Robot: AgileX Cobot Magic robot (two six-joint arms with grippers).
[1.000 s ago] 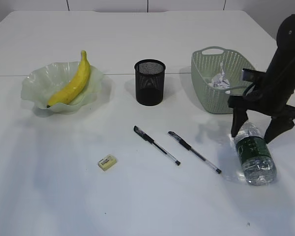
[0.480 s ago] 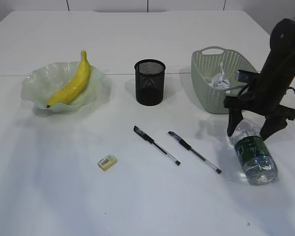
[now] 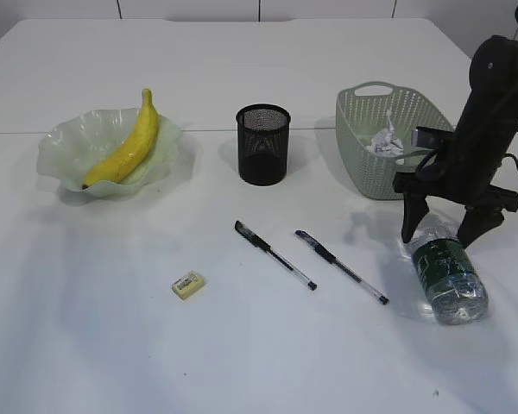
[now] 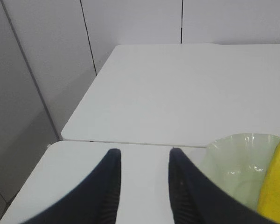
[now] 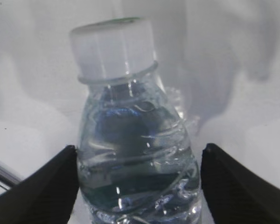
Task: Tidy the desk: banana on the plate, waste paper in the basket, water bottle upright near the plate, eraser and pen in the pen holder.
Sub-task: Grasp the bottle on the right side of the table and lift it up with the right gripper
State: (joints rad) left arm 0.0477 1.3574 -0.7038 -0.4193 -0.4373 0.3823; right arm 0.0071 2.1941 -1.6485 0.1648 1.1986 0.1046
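The water bottle (image 3: 449, 276) lies on its side at the right, its white cap toward the basket. My right gripper (image 3: 438, 240) straddles its shoulder, open; in the right wrist view the bottle (image 5: 135, 140) fills the gap of the gripper (image 5: 139, 154), touching the left finger, with a sliver of room at the right one. The banana (image 3: 129, 142) lies in the pale green plate (image 3: 65, 147). Waste paper (image 3: 386, 138) sits in the green basket (image 3: 363, 164). Two pens (image 3: 274, 254) (image 3: 341, 266) and the eraser (image 3: 188, 284) lie on the table before the black mesh pen holder (image 3: 263, 144). My left gripper (image 4: 144, 151) hovers partly open and empty, high and well short of the plate (image 4: 233, 158).
The table is white; a seam runs across it behind the plate and holder. In the left wrist view the table's left edge and a grey wall show. The nearer pen's tip lies close to the bottle's left side.
My right gripper has shifted slightly left and settled lower over the bottle's shoulder, its jaws narrowing a little. The bottle has barely moved. Everything else is still.
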